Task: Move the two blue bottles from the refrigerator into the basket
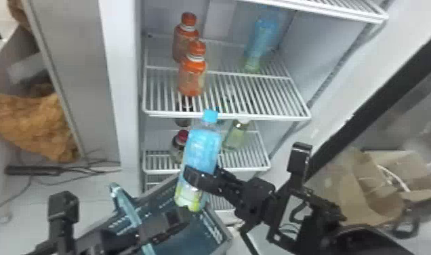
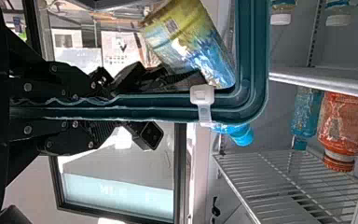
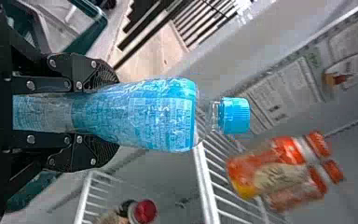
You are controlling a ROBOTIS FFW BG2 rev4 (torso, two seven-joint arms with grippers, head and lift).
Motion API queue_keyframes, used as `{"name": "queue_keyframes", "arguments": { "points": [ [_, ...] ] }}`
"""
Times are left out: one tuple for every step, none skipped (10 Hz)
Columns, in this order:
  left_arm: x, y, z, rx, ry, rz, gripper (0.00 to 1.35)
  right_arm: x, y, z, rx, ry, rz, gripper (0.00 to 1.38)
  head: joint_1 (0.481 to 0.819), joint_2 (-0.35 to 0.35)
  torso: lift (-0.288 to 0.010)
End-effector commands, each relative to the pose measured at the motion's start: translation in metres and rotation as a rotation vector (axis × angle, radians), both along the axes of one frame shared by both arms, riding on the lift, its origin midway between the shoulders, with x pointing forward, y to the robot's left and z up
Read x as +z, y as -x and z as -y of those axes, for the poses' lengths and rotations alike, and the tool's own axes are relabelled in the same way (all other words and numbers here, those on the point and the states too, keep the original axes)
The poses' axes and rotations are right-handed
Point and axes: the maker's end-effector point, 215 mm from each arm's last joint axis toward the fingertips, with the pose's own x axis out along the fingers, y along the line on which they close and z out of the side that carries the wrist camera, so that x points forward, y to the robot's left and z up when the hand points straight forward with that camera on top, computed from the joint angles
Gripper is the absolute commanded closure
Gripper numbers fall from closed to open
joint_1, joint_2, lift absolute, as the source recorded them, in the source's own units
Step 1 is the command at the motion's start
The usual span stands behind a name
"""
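In the head view my right gripper (image 1: 199, 178) is shut on a blue bottle (image 1: 202, 151), which leans with its cap up, in front of the lower shelves and above the basket (image 1: 204, 234). The right wrist view has the bottle (image 3: 140, 114) between the pads of my right gripper (image 3: 107, 114), cap pointing away. My left gripper (image 1: 157, 227) is at the basket's near side; in the left wrist view this gripper (image 2: 114, 107) is shut on the teal basket rim (image 2: 168, 108). The other blue bottle (image 1: 262, 39) stands at the back right of the upper shelf.
Two orange bottles (image 1: 192, 74) stand on the left of the upper shelf (image 1: 252, 95). A dark bottle with a red cap (image 1: 181, 142) and a pale bottle (image 1: 237, 135) are on the shelf below. An open cardboard box (image 1: 370, 190) lies at the right.
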Motion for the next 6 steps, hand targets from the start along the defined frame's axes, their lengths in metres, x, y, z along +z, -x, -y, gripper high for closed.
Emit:
{"name": "queue_keyframes", "arguments": {
  "points": [
    [0.000,-0.001,-0.001,0.004,0.000,0.001,1.20,-0.008,0.010,-0.011,0.042,-0.005,-0.040,1.28,0.695,-0.248,-0.010],
    [-0.001,-0.001,-0.002,0.004,-0.001,-0.003,1.20,-0.011,0.018,-0.019,0.072,-0.011,-0.062,1.28,0.695,-0.235,-0.010],
    [-0.001,-0.002,-0.002,0.006,-0.003,0.001,1.20,-0.017,0.026,-0.025,0.097,-0.013,-0.091,1.28,0.695,-0.229,-0.010],
    [0.000,-0.002,-0.001,0.007,0.001,0.001,1.20,-0.022,0.032,-0.029,0.115,-0.011,-0.113,1.28,0.695,-0.214,-0.010],
    [0.000,-0.002,-0.001,0.007,0.001,0.001,1.20,-0.030,0.038,-0.031,0.124,-0.017,-0.140,1.28,0.695,-0.204,-0.010],
    [0.001,-0.003,-0.001,0.007,0.001,0.003,1.20,-0.036,0.046,-0.031,0.135,-0.008,-0.173,1.15,0.695,-0.200,-0.010]
  ]
}}
